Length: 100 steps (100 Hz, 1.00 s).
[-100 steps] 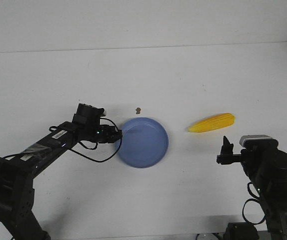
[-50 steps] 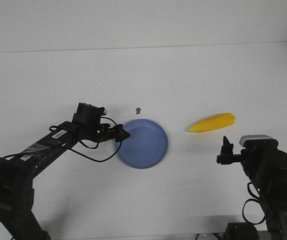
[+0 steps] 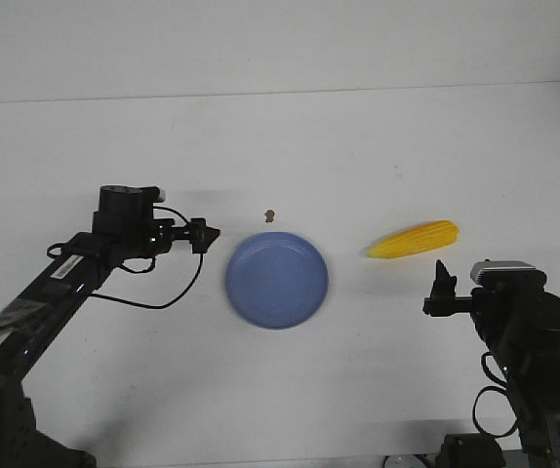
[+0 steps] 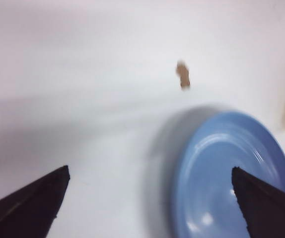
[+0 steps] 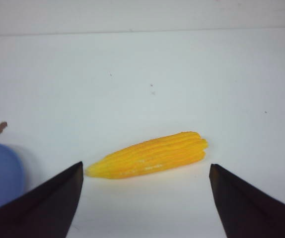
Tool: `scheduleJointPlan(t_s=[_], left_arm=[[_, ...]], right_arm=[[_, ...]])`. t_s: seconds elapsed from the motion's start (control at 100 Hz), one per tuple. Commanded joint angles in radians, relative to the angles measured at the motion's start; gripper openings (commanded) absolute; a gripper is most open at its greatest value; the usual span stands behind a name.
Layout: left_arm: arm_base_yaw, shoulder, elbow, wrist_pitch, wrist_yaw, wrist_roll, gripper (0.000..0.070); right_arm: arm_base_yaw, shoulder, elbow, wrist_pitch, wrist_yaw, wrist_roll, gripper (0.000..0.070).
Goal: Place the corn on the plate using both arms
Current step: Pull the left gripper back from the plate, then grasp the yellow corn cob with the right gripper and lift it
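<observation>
- Two grippers, both with jaws spread wide and holding nothing.
- Left gripper [image 3: 202, 234]: fingertips apart, just left of the plate [image 3: 277, 279], clear of its rim; no contact visible.
- Left wrist view: fingers [image 4: 31, 208] at the two lower corners, wide gap between; plate [image 4: 232, 178] partly inside that gap, toward one finger; picture blurred.
- Left arm [image 3: 56, 278]: reaching from the near-left corner toward the table centre, forearm low, wrist roughly level, black cable [image 3: 168, 292] looping below the wrist.
- Right gripper [image 3: 443, 291]: jaws apart, tips pointing toward the far side, near and slightly right of the corn [image 3: 413, 239], apart from it.
- Right wrist view: fingers [image 5: 43, 208] wide at both lower corners, corn [image 5: 150, 154] lying crosswise beyond the gap, untouched.
- Right arm [image 3: 529, 336]: folded close at the near-right edge, grey camera block [image 3: 500, 270] on top.
- Corn: flat on the white table [image 3: 358, 146], right of the plate and well apart from it, pointed end toward the plate, blunt end to the right and slightly farther.
- Plate: near table centre, nothing on it.
- Small brown speck [image 3: 270, 214]: on the table just beyond the plate's far rim.
</observation>
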<state>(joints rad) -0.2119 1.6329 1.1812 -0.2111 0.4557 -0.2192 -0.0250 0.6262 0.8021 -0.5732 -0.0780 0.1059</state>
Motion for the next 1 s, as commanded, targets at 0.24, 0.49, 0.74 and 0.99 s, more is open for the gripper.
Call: scheduleJointPlan(t_s=[0.24,0.49,0.74,0.99], left_arm=[[0.011,-0.195,0.011,-0.103,-0.396,0.288,0.0700],[0.015,-0.237,0.011,-0.121,-0.396,0.286,0.0700],[0.015,-0.235,0.011,-0.125,-0.396,0.283,0.0700],[0.015,-0.235,0.011,-0.125,-0.396,0.282,0.0700]], right_arm=[[0.001,0.051,0.019,0.012,0.002,0.198,0.0693],[0.001,0.231,0.019,0.035,0.085,0.357,0.0700],[0.002,0.475,0.031,0.138,0.069,0.478,0.0700],[0.008,0.656,0.069,0.180,0.015,0.550,0.0700]])
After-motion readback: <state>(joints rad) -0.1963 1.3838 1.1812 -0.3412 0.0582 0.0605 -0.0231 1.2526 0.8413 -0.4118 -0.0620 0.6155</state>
